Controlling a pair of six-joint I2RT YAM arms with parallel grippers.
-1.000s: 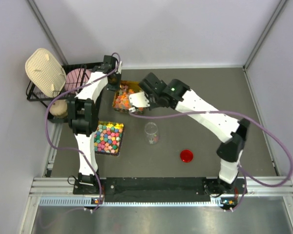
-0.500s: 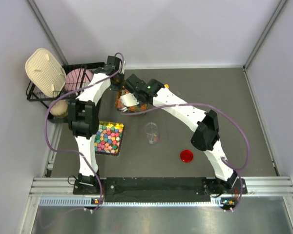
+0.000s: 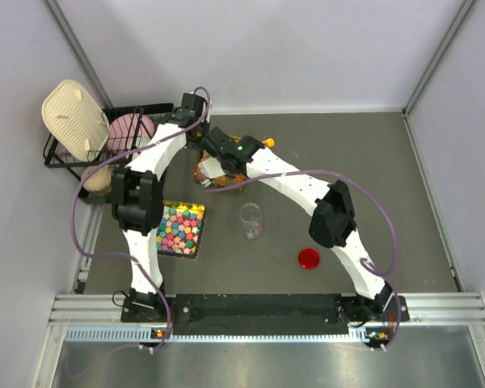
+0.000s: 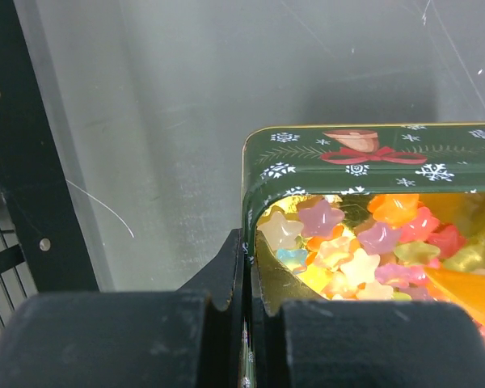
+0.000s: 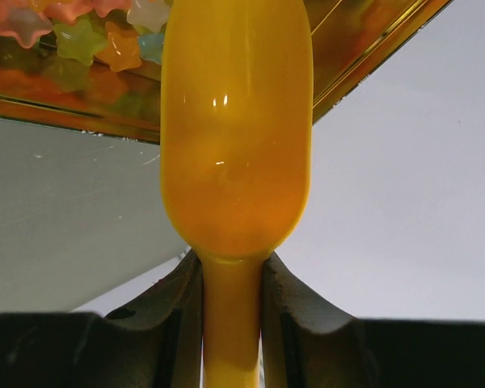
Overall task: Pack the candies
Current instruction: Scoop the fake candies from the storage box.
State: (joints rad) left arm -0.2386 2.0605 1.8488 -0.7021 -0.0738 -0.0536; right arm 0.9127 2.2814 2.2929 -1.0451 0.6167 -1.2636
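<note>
We see small star-shaped candies [image 4: 347, 250], orange, pink, yellow and pale green. They lie as a loose heap with no single heading inside a green snowflake-printed tin [image 4: 372, 149] lined in gold. The left gripper [image 4: 246, 283] is clamped on the tin's wall near a corner, one finger inside and one outside. The right gripper [image 5: 230, 283] pinches the neck of a glossy orange plastic scoop [image 5: 234, 137]. The scoop's long axis runs from 6 to 12 o'clock in that wrist view, its bowl reaching across the tin's gold edge.

Only the wrist views show the stars. From overhead the arms cover most of the tin, so we cannot judge its long axis. Overhead alone shows a clear glass jar [image 3: 251, 220] mid-table on the grey tabletop [image 3: 372, 178]. A round red lid [image 3: 309, 259] sits at the jar's 4 o'clock and a gold tray of chunky bright candies [image 3: 180, 229] at its 9 o'clock. A black wire rack [image 3: 56, 158] stands far left, and pale walls [image 3: 267, 48] enclose the table.
</note>
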